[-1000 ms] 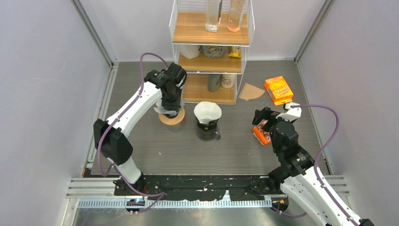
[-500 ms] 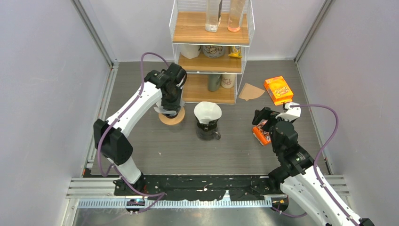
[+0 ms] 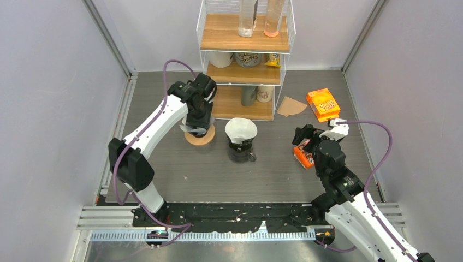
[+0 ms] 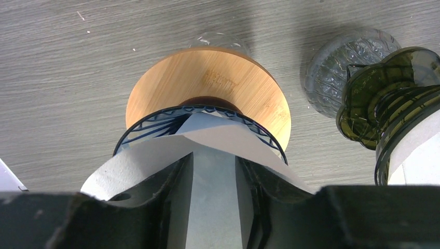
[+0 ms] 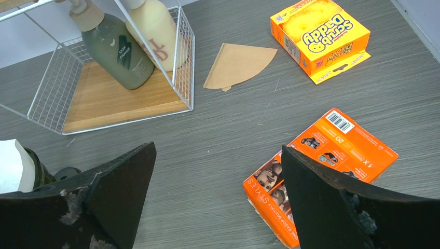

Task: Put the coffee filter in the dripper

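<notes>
We see the left gripper (image 4: 214,179) opening around the white coffee filter (image 4: 207,136), one finger on each side of a fold of the paper. The filter meets the dark ribbed rim of the dripper (image 4: 207,83), though we cannot tell how far inside it sits. This dripper has a round wooden collar and stands on the table (image 3: 180,169), just beside a dark green dripper (image 4: 363,104) lined with white paper. The right gripper (image 5: 218,155) hangs spread wide above an orange box (image 5: 332,150), well apart.
</notes>
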You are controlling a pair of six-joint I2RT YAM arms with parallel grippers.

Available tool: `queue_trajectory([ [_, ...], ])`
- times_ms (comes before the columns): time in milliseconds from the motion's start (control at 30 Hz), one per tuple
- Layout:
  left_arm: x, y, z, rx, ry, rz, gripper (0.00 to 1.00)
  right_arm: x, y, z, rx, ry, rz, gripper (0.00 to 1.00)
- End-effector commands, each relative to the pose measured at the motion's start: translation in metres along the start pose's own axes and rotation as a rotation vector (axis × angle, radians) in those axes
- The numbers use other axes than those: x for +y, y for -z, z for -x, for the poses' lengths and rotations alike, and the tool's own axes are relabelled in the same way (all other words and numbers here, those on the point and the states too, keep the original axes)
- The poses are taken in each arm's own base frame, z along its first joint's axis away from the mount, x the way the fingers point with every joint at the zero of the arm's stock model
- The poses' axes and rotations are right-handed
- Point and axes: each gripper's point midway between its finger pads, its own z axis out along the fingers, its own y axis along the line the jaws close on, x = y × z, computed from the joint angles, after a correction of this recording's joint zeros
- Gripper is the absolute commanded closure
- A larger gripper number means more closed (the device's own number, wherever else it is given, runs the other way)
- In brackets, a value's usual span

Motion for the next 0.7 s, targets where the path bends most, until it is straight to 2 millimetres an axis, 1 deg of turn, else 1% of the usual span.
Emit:
queue_trajectory([
  [0, 0.0004, 0.0069, 0.0023, -0.016, -0.004, 0.002, 0.57, 0.0018, 0.0015, 0.0186, -0.051, -0.016, -0.003, 0.03],
  [67, 0.0002, 0.0065, 0.0021, -0.015, -0.004, 0.002, 0.51, 0.0017, 0.0016, 0.0186, -0.051, -0.016, -0.003, 0.03],
  [133, 0.0002, 0.0068, 0.0018, -0.014, -0.006, 0.003, 0.49, 0.0015, 0.0017, 0.0187, -0.052, -0.016, -0.003, 0.03],
  [333, 0.0034, 0.0054, 0.001, -0.012, -0.006, 0.021, 0.48, 0.0016, 0.0016, 0.0186, -0.052, -0.015, -0.002, 0.03],
  [400, 0.0034, 0.0041, 0.0008, -0.008, -0.007, 0.024, 0.48, 0.0016, 0.0016, 0.0184, -0.051, -0.015, -0.003, 0.03],
  [500, 0.0036, 0.0024, 0.0005, -0.004, -0.008, 0.027, 0.56, 0.0014, 0.0018, 0.0187, -0.052, -0.014, -0.003, 0.03],
  [667, 0.007, 0.0, -0.0001, 0.002, -0.008, 0.05, 0.57, 0.0016, 0.0014, 0.0179, -0.049, -0.013, -0.003, 0.03],
])
